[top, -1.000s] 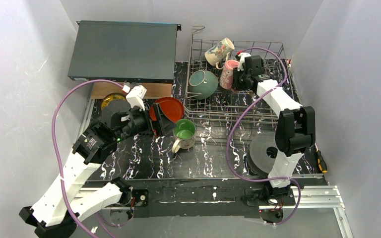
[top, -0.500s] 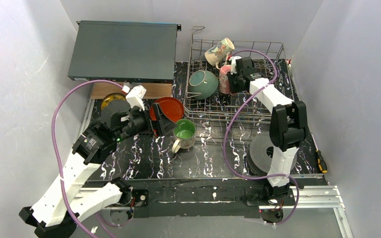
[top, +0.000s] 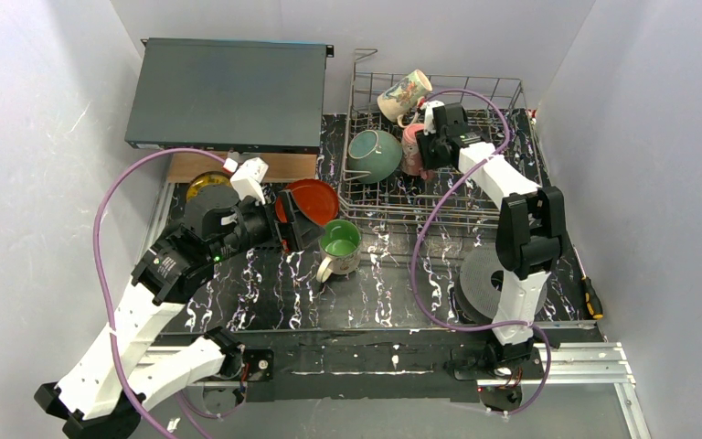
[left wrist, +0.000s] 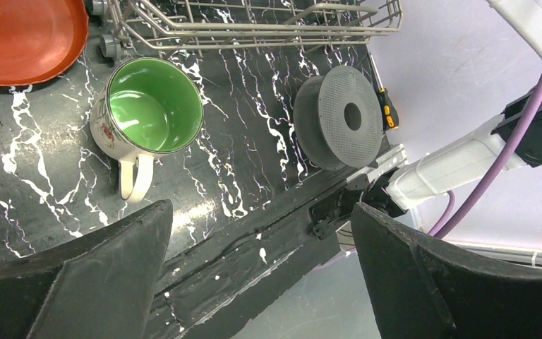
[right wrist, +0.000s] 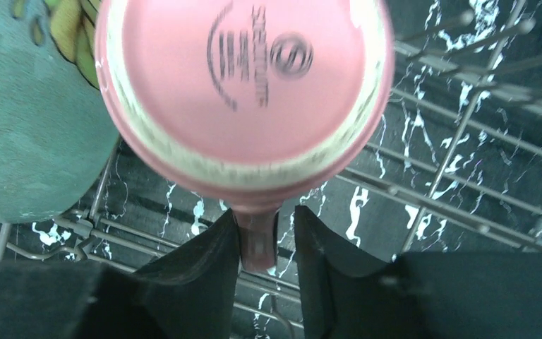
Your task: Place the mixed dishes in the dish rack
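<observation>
left gripper (left wrist: 260, 212): jaws spread wide with nothing between them, off the near-left corner of the dish rack (top: 475, 80).
white mug (left wrist: 152, 106): green inside, upright on the table just in front of the rack's near edge; not loaded.
red-orange plate (top: 315, 197): just beside the rack's left side, outside it.
small yellow dish (top: 206, 183): well left of the rack, partly hidden by the left arm.
teal bowl (top: 374, 154): inside the rack's left part, tipped on its side.
right gripper (right wrist: 265, 233): inside mid-rack, pinched narrow on the handle of the pink mug (right wrist: 247, 78).
pink mug: just right of the bowl; whether it is seated, I cannot tell.
floral mug (top: 402, 93): tilted at the rack's far rim.
progress: roughly half, by my judgement; three pieces remain outside.
</observation>
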You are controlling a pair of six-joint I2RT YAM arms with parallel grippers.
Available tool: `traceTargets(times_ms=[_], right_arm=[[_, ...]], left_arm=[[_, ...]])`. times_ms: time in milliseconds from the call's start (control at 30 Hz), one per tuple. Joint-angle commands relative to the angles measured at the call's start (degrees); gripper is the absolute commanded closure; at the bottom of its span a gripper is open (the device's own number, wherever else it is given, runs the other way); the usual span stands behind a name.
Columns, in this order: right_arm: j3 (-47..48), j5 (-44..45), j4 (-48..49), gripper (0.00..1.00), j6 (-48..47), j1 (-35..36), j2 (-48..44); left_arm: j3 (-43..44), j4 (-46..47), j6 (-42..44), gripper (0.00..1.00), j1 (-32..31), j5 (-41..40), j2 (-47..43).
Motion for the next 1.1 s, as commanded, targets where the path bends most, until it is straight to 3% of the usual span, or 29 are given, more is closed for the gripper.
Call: traceTargets(times_ms=[0, 133, 400, 667, 800, 967, 1067], right_arm=[[4.12, 1.25, 2.04, 0.54, -0.29, 0.47, -3.48], [4.89, 1.95, 0.38, 0.43, 0.03, 0.73, -5.28], [4.97, 1.78, -3.57, 0.38, 1.76, 0.79, -11.33], [-3.23, -0.48, -4.15, 0.38, 6.86, 1.4, -23.27], [-11.7, -8.78, -0.23, 0.35, 10.78, 1.44, -32.59], [-25.29, -19.65, 8.7, 0.21, 17.0, 1.44, -47.68], [-32.5, -24.59, 13.15, 0.04, 21.07, 1.44, -54.64]], left_arm=[[0.18, -0.9, 0.25, 0.02, -0.15, 0.09, -0.92], [-0.58, -1.94, 0.45, 0.02, -0.17, -0.79, -1.22], [-3.12, -3.89, 0.73, 0.02, -0.17, -2.41, -2.5], [-6.59, -3.98, -0.74, 0.02, -0.18, -2.72, -3.92], [-10.44, -1.72, -2.39, 0.02, -0.1, -1.96, -3.87], [-15.39, 2.79, -5.33, 0.02, -0.15, 0.41, -2.88], [-17.81, 5.17, -6.55, 0.03, -0.15, 1.04, -1.96]])
